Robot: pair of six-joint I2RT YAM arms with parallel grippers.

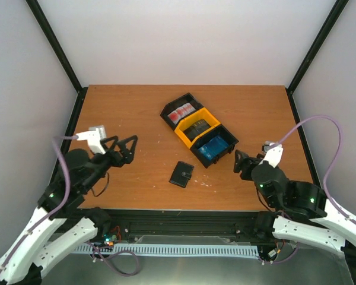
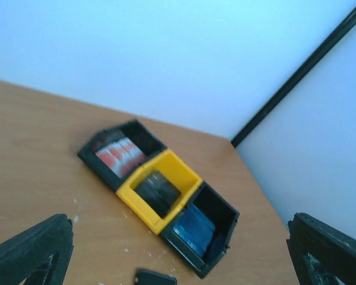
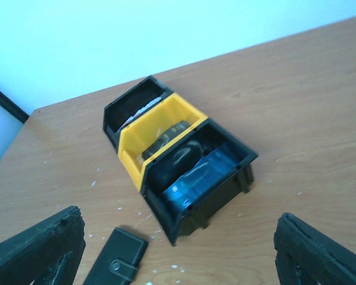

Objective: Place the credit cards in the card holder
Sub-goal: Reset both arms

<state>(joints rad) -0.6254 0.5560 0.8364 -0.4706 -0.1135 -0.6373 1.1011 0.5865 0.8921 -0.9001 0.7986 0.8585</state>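
The card holder (image 1: 181, 174) is a small black wallet lying shut on the wooden table, its clasp tab showing in the right wrist view (image 3: 115, 258). The credit cards sit in three joined bins: red-and-white ones (image 1: 182, 111) in the far black bin, dark ones (image 1: 197, 128) in the yellow bin, bright blue ones (image 1: 213, 146) in the near black bin. My left gripper (image 1: 129, 149) hovers left of the wallet, open and empty. My right gripper (image 1: 240, 163) is open and empty just right of the blue cards' bin. Its fingers (image 3: 41, 249) frame the wallet and bins.
The joined bins (image 1: 179, 126) run diagonally across the table's middle. White walls and black frame posts (image 1: 311, 50) close in the table on three sides. Small white specks dot the wood near the wallet. In the left wrist view the blue cards (image 2: 193, 228) lie ahead between the fingers (image 2: 35, 252).
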